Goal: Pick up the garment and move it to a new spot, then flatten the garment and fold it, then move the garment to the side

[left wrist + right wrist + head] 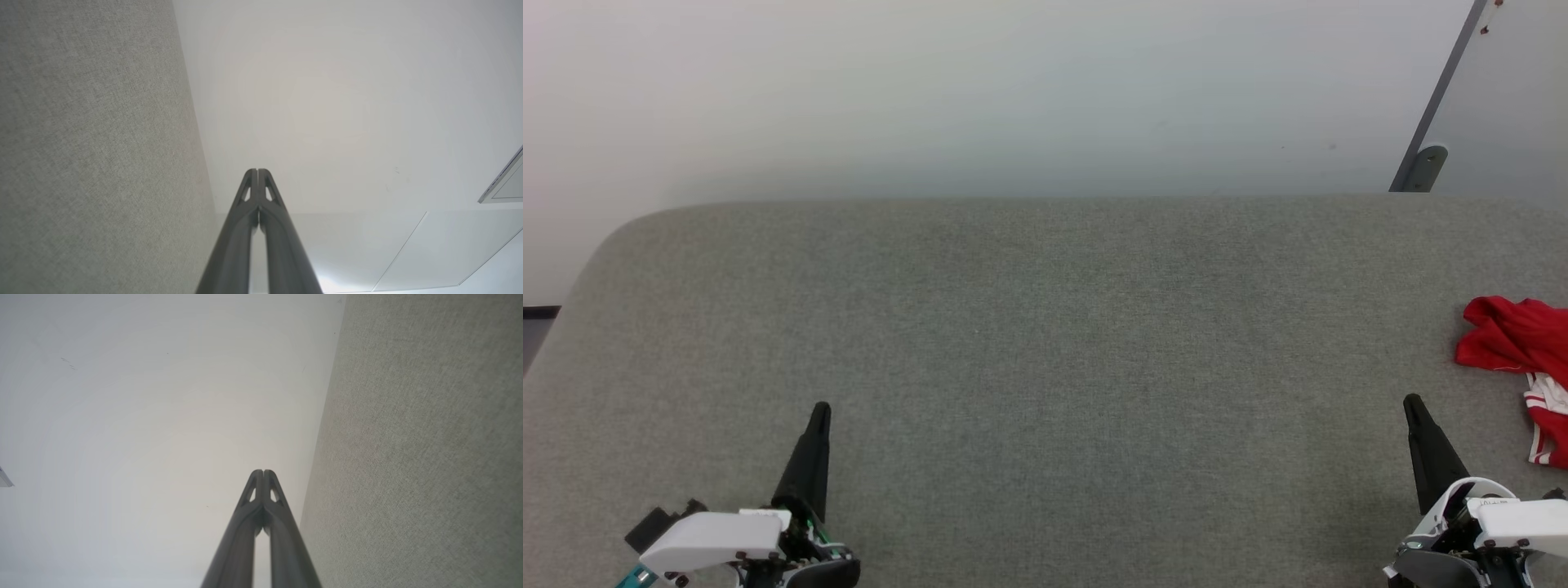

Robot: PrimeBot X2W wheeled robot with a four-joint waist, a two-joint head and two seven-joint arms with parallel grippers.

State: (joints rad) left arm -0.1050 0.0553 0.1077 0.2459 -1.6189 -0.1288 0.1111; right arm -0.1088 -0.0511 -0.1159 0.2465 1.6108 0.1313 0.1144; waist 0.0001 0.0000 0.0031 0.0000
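The garment [1515, 339] is a crumpled bright red heap with a white, red-striped part, lying at the far right edge of the grey felt table [1045, 343], cut off by the head view's border. My right gripper [1413, 403] is shut and empty at the lower right, a short way left of and nearer than the garment. At the lower left, my left gripper [822, 407] is shut and empty too, far from the garment. In the wrist views each pair of fingertips, left gripper [257, 171] and right gripper [263, 472], is pressed together, pointing past the table's far edge.
The table's far edge runs across the head view, with a rounded corner at the left. Beyond it stands a pale wall, with a dark slanted post [1429, 122] at the upper right.
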